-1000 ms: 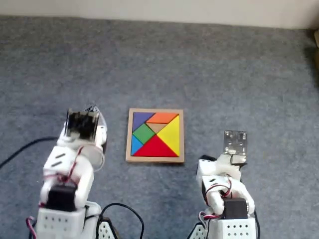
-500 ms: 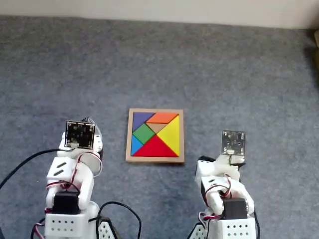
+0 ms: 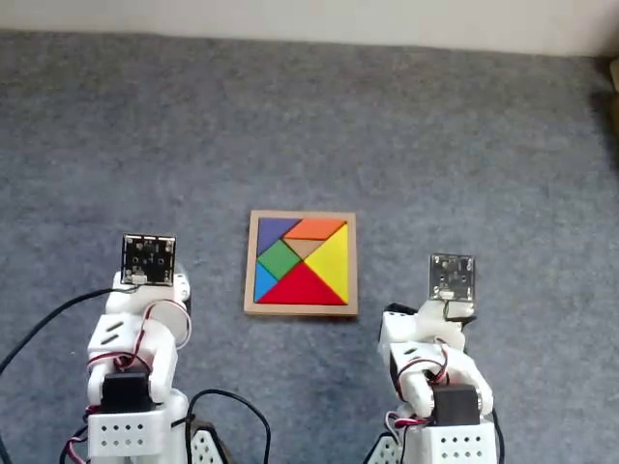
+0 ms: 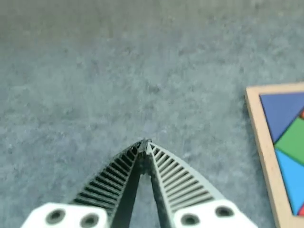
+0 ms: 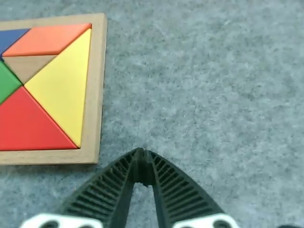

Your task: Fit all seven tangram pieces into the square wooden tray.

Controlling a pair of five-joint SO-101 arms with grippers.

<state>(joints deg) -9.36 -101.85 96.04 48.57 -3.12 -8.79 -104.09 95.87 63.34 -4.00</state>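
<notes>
- Closest to us, the left arm (image 3: 131, 338) and the right arm (image 3: 430, 367) sit side by side on their white bases, and a black cable (image 3: 39, 300) trails away from the left one.
- Over on the left, the left gripper (image 4: 145, 145) is closed right up, ribbed fingers meeting at the tips with nothing between them. It points down at bare grey carpet (image 3: 435, 145), off to the side of the tray.
- Same story on the right: the right gripper (image 5: 141, 154) has its fingertips pressed together and carries nothing. It hangs over the carpet just beside the tray's near corner.
- Between the two arms and a little further out, the wooden tray (image 3: 301, 313) lies flat on the carpet, apart from both grippers.
- And look inside it! The red triangle (image 3: 305, 285) fills the near edge, with the yellow triangle (image 3: 334, 259) along the right side.
- The light blue triangle (image 3: 263, 280) sits in the near left corner, and the green square (image 3: 279, 259) lies just past it.
- The small tan triangle (image 3: 308, 247) is wedged in the middle.
- Along the far edge lie the dark blue piece (image 3: 274, 230) and the orange piece (image 3: 314, 228): seven pieces, all flush in the frame.
- Beyond that, open carpet runs back to a pale wall (image 3: 290, 19).
</notes>
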